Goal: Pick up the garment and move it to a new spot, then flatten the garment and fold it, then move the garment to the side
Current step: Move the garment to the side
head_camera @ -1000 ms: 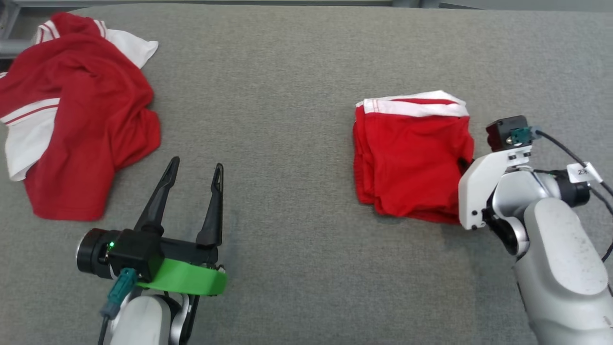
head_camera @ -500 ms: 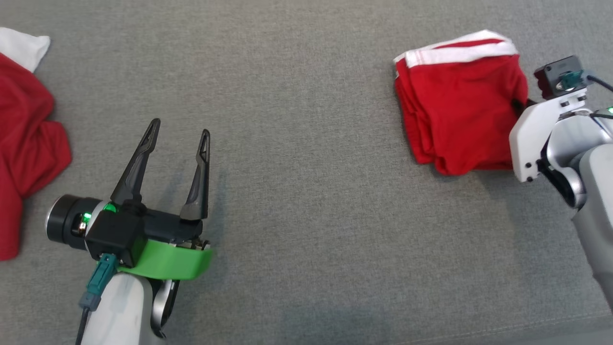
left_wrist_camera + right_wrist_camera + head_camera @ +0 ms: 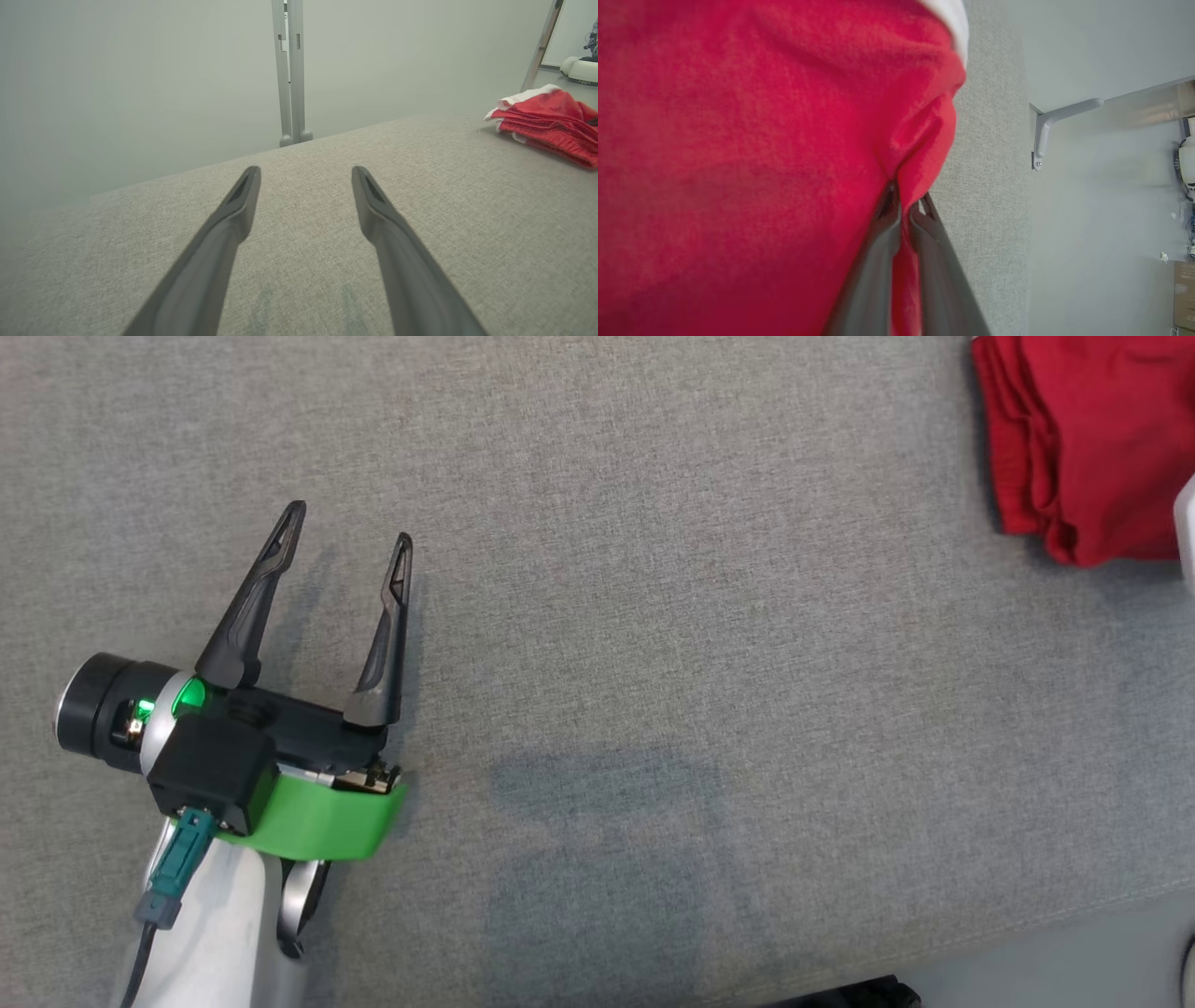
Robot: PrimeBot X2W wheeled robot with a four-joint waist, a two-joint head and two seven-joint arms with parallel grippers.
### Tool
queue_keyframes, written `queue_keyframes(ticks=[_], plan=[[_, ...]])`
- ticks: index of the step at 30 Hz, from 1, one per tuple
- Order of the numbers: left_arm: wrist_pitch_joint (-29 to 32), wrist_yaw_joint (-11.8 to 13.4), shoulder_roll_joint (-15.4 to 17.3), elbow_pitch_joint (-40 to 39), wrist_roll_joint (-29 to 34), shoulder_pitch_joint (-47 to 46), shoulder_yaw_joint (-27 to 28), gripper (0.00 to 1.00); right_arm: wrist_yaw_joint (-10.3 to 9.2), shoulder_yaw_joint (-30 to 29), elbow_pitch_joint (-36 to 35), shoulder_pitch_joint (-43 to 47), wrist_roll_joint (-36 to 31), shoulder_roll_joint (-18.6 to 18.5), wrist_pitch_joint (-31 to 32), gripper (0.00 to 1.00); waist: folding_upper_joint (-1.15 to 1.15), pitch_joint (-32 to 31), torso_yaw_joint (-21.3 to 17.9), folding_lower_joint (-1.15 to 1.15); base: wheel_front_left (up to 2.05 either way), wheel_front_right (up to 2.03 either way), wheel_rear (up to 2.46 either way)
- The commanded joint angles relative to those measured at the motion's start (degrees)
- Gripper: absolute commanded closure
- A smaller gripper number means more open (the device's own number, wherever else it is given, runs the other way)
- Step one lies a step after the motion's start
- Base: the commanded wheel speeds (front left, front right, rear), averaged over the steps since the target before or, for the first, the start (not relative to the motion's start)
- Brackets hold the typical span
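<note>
The garment [image 3: 1083, 439] is a folded red piece lying on the grey table at the head view's top right corner. The left wrist view shows the garment [image 3: 551, 123] with a white band, far off to the right. My right gripper [image 3: 906, 193] is shut on a pinched fold at the edge of the garment [image 3: 738, 163]. A pale sliver of the right arm [image 3: 1186, 523] touches the head view's right edge. My left gripper [image 3: 348, 523] is open over bare table at the left, far from the garment, and my left gripper [image 3: 306, 170] has nothing between its fingers.
Grey fabric covers the table [image 3: 653, 616]. Its near edge [image 3: 1027, 933] runs across the lower right of the head view. A metal post [image 3: 289, 70] stands behind the table's far edge. A grey bracket [image 3: 1045, 130] sits beyond the table's side.
The head view has shifted. Relative to the left gripper, my right gripper has carried the folded garment well to the right.
</note>
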Motion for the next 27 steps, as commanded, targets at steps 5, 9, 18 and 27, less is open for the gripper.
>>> queue_keyframes(ticks=[5, 9, 18, 27], plan=[[0.01, -0.09, 1.17, -1.01, 0.49, -1.65, -0.93, 0.0, -0.11, 2.46, 3.13, -3.37, -1.61, -4.64, -2.55, 1.0, 0.0, 3.33, -0.43, 0.0, 0.0, 0.0, 0.0], [0.01, -0.1, 1.64, -1.6, 0.53, -1.97, -1.42, 0.0, -0.11, 4.33, 5.26, -5.89, -3.14, -8.77, -5.15, 1.0, 0.0, 4.3, 0.55, 0.0, 0.0, 0.0, 0.0], [0.01, 0.41, 1.78, -3.18, 1.01, -2.54, -1.97, 0.0, -0.11, 5.51, 11.85, -8.64, -4.37, -10.86, -6.99, 0.4, 0.0, 5.27, 2.47, 0.0, 0.0, 0.0, 0.0], [0.01, 2.67, 0.52, -4.3, 0.91, -0.9, -1.27, 0.0, -0.11, -6.69, 12.63, -3.19, -5.08, -6.96, -14.59, 0.0, 0.0, -0.43, 4.55, 0.0, 0.0, 0.0, 0.0]])
